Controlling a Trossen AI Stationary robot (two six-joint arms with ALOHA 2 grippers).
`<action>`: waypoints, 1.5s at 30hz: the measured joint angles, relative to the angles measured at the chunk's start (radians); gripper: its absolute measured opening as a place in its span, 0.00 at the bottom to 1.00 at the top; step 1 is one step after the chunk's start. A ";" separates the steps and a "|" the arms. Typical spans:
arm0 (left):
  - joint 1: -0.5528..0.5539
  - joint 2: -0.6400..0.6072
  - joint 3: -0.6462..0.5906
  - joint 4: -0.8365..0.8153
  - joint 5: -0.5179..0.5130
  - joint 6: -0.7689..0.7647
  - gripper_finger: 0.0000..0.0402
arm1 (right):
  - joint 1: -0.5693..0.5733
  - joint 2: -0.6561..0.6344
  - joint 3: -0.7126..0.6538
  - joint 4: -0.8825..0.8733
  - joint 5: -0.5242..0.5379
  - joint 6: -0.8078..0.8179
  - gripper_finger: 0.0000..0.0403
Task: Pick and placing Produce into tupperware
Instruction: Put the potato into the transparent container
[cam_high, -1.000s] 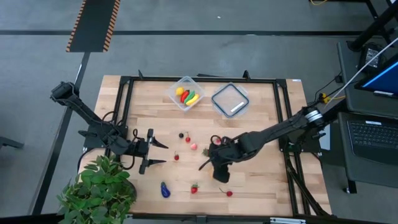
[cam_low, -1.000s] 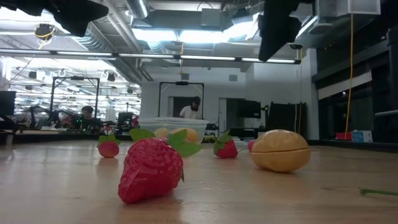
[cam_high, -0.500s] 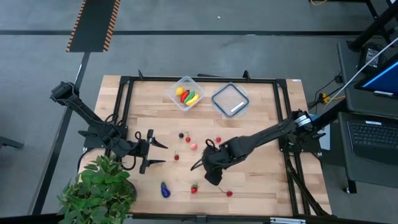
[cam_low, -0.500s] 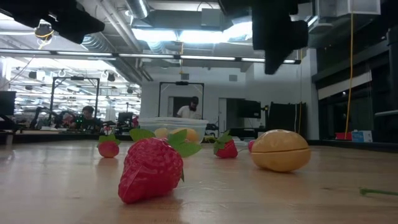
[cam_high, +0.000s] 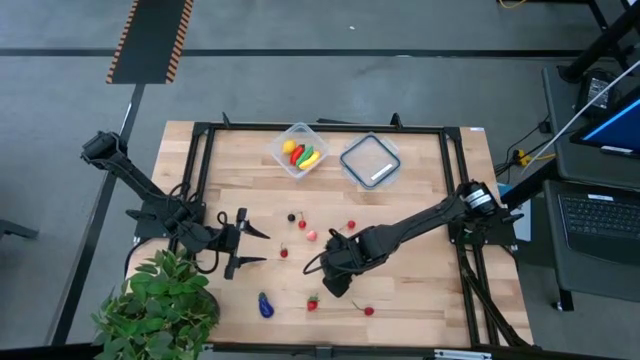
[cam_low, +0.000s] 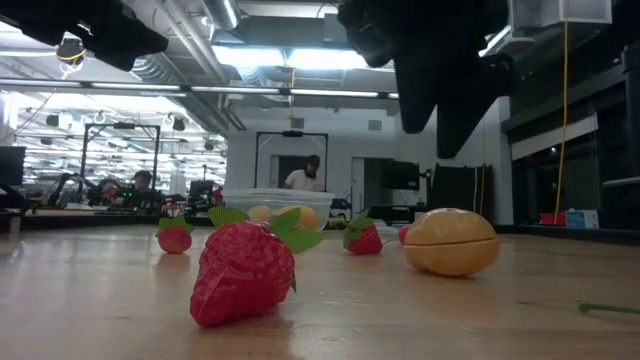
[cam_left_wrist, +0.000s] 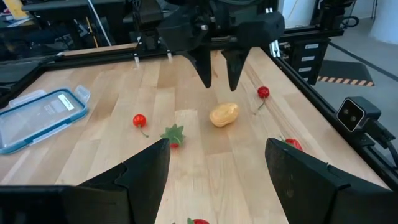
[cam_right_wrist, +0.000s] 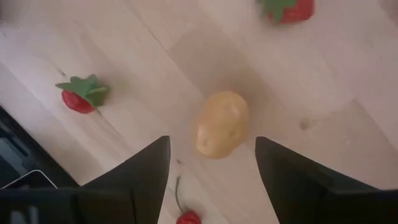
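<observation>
Right arm: has lowered toward the wooden table and turned its wrist.
Right gripper (cam_high: 322, 268): fingers spread, has come down over the small yellow potato-shaped toy (cam_right_wrist: 222, 122).

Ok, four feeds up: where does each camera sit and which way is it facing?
High: overhead, straight down on the table; both arms show.
Low: table-top height, looking across past the strawberry; right gripper hangs above.
Left wrist: looks past its open fingers across the table at the right gripper.
Right wrist: looks down between open fingers.
Shared: both wrist views show the potato.
</observation>
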 joint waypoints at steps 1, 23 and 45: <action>0.000 0.000 0.000 -0.002 0.000 0.000 0.64 | 0.003 0.004 0.000 -0.001 0.000 0.001 0.59; -0.002 0.000 0.000 -0.014 0.000 -0.008 0.64 | 0.045 0.107 -0.001 0.057 0.037 0.109 0.59; -0.002 0.000 0.000 -0.014 0.000 -0.008 0.64 | 0.035 0.146 -0.001 0.067 0.037 -0.082 0.59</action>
